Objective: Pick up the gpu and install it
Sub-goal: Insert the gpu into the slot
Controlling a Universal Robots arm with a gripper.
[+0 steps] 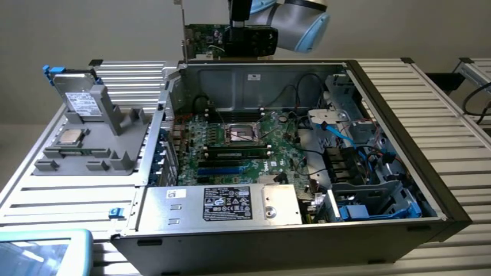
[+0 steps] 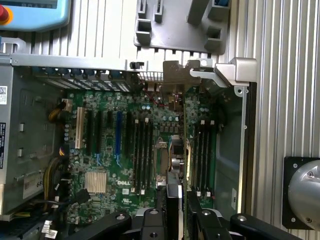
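The gpu (image 1: 208, 39) hangs in the air above the rear wall of the open computer case (image 1: 392, 135), green face towards the camera, clamped in the pincer (image 1: 232, 40). In the wrist view the card is edge-on, with a black finger (image 2: 150, 222) on each side and its silvery bracket (image 2: 176, 80) at the far end, over the motherboard (image 2: 107, 150). That view catches white "DELL" lettering (image 2: 125, 190) on the board beside the long slots. The exterior view gives the power supply (image 1: 175, 208) with a black label (image 1: 227, 202), its print too small to read. A grey holder (image 1: 107, 135) carrying a processor chip (image 1: 71, 136) sits on the ribbed tabletop (image 1: 433, 92) at the exterior view's left.
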